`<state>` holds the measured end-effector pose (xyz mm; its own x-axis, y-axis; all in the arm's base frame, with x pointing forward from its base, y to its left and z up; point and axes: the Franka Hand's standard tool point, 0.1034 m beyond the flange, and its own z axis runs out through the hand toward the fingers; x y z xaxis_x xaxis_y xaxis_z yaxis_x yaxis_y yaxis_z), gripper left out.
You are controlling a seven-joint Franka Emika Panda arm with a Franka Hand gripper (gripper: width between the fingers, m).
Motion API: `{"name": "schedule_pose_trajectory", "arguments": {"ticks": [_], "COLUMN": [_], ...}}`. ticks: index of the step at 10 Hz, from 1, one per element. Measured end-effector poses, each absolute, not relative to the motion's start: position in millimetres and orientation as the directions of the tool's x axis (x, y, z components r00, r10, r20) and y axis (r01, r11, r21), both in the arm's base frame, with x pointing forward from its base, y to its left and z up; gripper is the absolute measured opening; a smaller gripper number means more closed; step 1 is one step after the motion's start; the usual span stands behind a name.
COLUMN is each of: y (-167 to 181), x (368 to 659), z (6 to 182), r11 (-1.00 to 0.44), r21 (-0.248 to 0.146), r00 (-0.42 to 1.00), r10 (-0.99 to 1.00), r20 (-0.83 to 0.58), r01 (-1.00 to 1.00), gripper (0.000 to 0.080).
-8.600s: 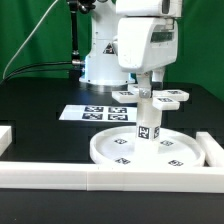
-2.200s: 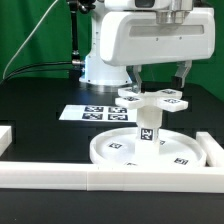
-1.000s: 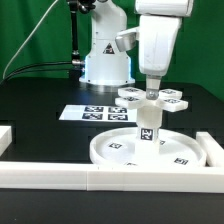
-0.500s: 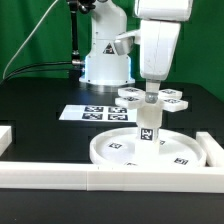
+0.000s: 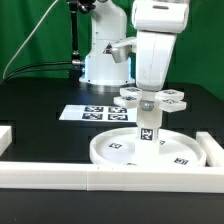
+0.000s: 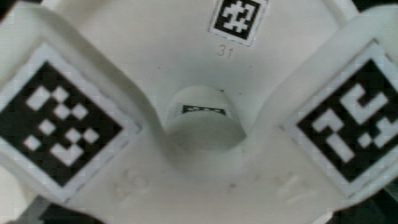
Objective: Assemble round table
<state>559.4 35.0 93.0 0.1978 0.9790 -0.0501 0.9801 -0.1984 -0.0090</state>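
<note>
The large rimmed round disc (image 5: 115, 150) lies flat on the black table near the front bar. The short thick cylinder leg (image 5: 148, 128) stands upright on its middle. The cross-shaped foot piece (image 5: 172, 98) sits on top of the leg, its tagged arms spread out. My gripper (image 5: 149, 101) hangs straight down over the centre of the foot piece, with its fingers seen edge-on among the arms. In the wrist view the foot piece (image 6: 196, 190) fills the frame, with its tagged arms and round hub; no fingers show there.
The marker board (image 5: 92, 113) lies behind the disc towards the exterior view's left. Long white bars edge the area at the front (image 5: 60, 172), at the exterior view's right (image 5: 214, 150) and at its left (image 5: 5, 135). The arm's base (image 5: 105, 62) stands behind.
The gripper turned from broadside with fingers wide apart to edge-on, then came down a little onto the foot piece. Disc, leg and foot piece have turned a little in place.
</note>
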Motion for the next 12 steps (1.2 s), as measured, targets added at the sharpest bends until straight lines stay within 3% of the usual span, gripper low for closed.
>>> {"name": "schedule_pose_trajectory", "arguments": {"ticks": [2,5,9,12], "y": [32.8,32.7,30.7,33.1], "x": [559.6,559.6,558.4,556.7], "z": [93.0,93.1,93.3,93.3], "r11": [-0.204,-0.296,-0.698,-0.887], "r21": [-0.009,-0.005,0.009,0.011], "r00": [0.204,0.296,0.697,0.886], "r10": [0.978,0.954,0.715,0.461], "r20": [-0.05,-0.049,-0.05,-0.049], "r01": [0.979,0.955,0.716,0.462], "gripper": [0.0448,0.0448,0.0448,0.0449]}}
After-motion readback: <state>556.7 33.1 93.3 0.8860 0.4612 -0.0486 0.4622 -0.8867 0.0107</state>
